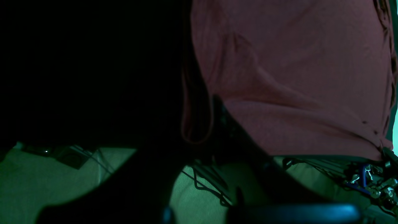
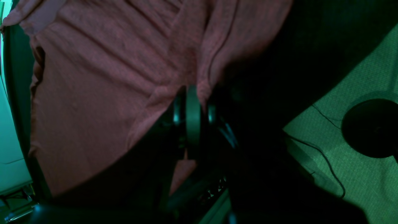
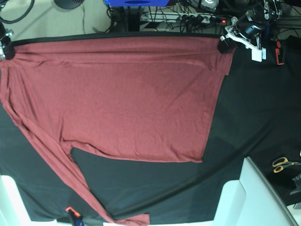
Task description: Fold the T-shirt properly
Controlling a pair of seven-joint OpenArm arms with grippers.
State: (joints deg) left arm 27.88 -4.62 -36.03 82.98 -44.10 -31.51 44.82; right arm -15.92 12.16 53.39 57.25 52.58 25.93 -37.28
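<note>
We judged the fold barely begun: the T-shirt [image 3: 127, 103] lay spread nearly flat over the black cloth [image 3: 254, 108], one long sleeve trailing toward seven o'clock, only the far side panel turned over. We had both arms stretched to the far edge, the left gripper [image 3: 225, 46] at one o'clock and the right gripper [image 3: 6, 49] at ten o'clock, each clamped tight on the shirt's far hem.
</note>
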